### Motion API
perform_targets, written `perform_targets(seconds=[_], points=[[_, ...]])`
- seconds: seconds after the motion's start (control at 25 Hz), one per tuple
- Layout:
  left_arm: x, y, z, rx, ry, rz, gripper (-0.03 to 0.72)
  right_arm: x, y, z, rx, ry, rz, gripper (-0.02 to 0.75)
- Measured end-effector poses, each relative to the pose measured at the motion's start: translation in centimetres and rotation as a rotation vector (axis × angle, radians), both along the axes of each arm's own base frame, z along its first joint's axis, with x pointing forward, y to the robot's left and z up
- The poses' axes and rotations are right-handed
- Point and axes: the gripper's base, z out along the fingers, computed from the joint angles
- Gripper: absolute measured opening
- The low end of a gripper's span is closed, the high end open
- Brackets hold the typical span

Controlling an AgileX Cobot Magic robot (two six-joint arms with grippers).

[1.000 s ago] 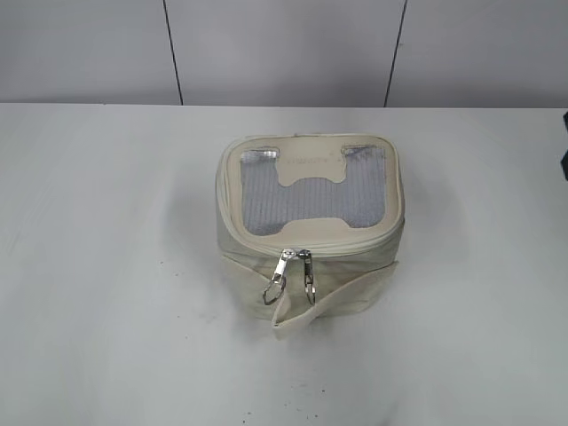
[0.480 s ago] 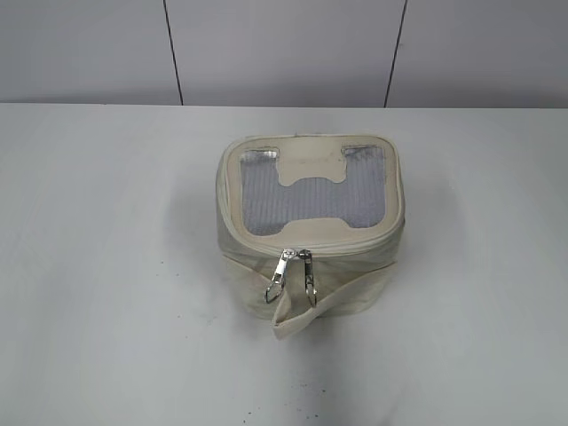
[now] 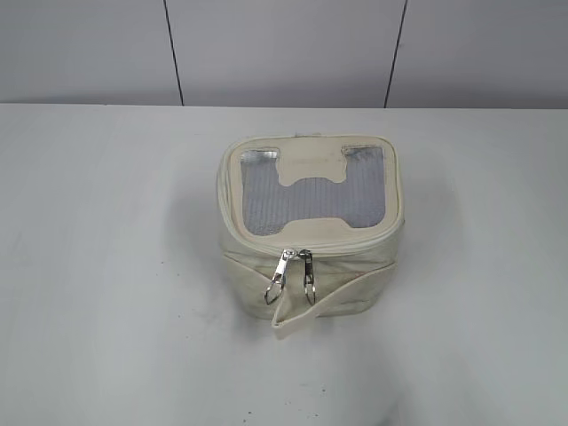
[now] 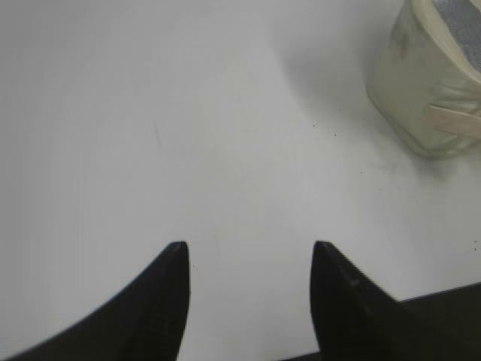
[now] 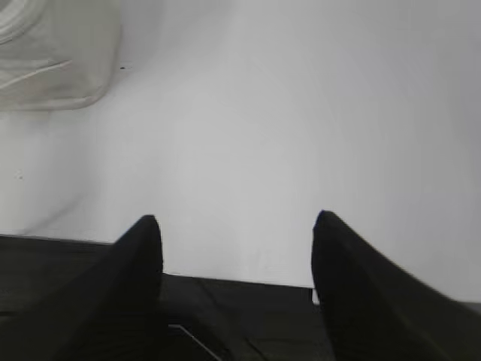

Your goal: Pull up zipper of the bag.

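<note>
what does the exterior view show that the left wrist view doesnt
Only the exterior view shows the whole bag: its grey mesh window, the zipper with two silver pulls hanging side by side at the front, and the wall behind. Only the left wrist view shows the left tool, its fingers apart and holding nothing above bare table. Both show the white table and part of the bag's cream side with its strap.

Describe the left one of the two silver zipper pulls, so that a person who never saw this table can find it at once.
On the white table stands one cream bag with a grey mesh window on top. At the middle of its near top edge two silver pulls hang side by side. The left pull slants out to the left, while the right pull hangs straight down.
</note>
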Motion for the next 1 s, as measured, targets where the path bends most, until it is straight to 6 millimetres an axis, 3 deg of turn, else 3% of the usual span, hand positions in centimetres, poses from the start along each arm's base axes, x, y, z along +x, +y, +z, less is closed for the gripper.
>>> perform_targets(seconds=[0.16,0.28,0.44,0.68,1.0], points=[[-2.8,0.7,-1.5,-0.008,-0.126,-0.021,0.403,-4.0,0.0,-2.1,0.017,-0.157,0.047,0.494],[-4.1,1.1,-2.3,-0.019,-0.203,-0.026,0.403,-5.6,-0.1,-3.3,0.009,-0.232,0.064,0.494],[-4.2,1.1,-2.9,-0.021,-0.237,-0.030,0.403,-5.1,-0.1,-4.5,-0.011,-0.194,0.085,0.494],[-4.2,0.9,-3.0,-0.017,-0.240,-0.061,0.403,-3.9,0.1,-4.6,0.002,-0.277,0.087,0.494],[-4.2,0.9,-3.0,-0.016,-0.243,-0.063,0.403,-3.7,0.1,-4.5,0.006,-0.292,0.089,0.494]])
